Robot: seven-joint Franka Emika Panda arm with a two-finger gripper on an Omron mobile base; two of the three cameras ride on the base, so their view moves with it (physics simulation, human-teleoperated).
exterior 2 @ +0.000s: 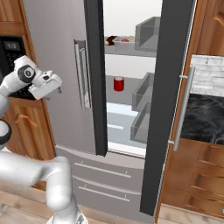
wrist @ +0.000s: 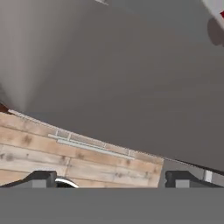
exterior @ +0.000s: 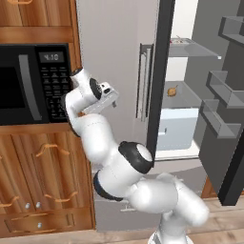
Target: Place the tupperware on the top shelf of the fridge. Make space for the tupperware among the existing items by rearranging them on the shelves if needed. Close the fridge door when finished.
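Gripper (exterior 2: 56, 89) wide open, empty, facing the closed twin door; fridge door (exterior 2: 168, 105) stands open well right of it, long axis vertical.

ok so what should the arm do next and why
Probably swing the open, empty gripper right toward the fridge door to push it shut: the tupperware already sits on the top shelf, the door stands open, and the hand is off by the microwave.
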